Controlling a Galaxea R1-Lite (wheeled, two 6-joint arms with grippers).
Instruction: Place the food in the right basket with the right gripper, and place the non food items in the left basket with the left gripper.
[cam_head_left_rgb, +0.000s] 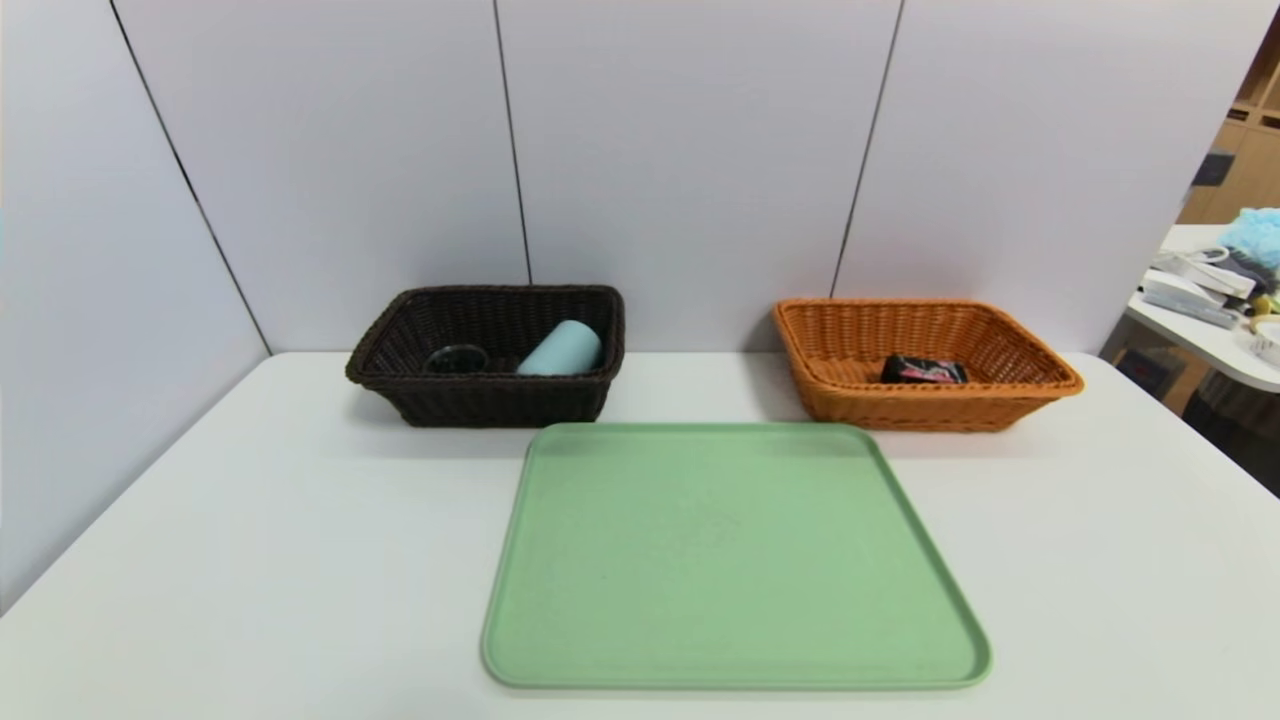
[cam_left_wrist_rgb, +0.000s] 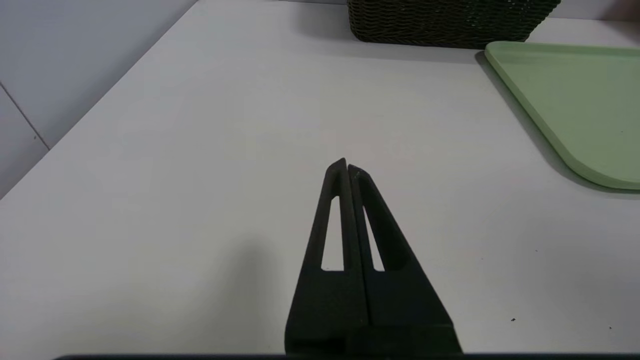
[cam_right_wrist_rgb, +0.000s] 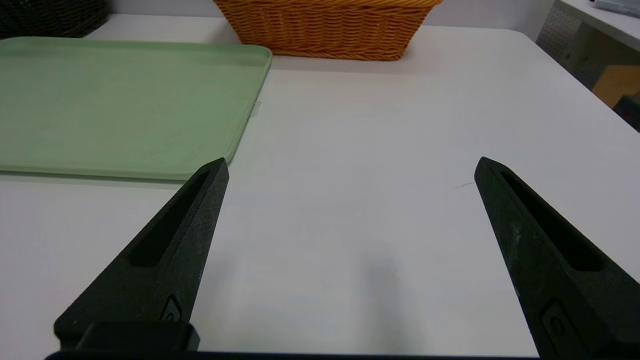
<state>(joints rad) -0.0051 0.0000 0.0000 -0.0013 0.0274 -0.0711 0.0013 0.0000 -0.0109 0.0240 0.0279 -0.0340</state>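
Empty green tray at the bench's near edge; packet and tumbler sorted, left gripper fingers closed, right gripper spread; best hold clear.

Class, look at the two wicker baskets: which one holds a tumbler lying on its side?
The dark brown basket, on the left; the blue-grey tumbler lies tipped inside. The orange basket holds only a small black packet.

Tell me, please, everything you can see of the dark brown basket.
The dark brown basket is a rectangular, almost black wicker basket with walls that flare outward to a woven rim. It sits upright on the white table, at the back near the wall panels, just behind the green tray's left corner. Inside, a pale blue-grey tumbler lies on its side beside a small clear glass cup. No claw is near it.
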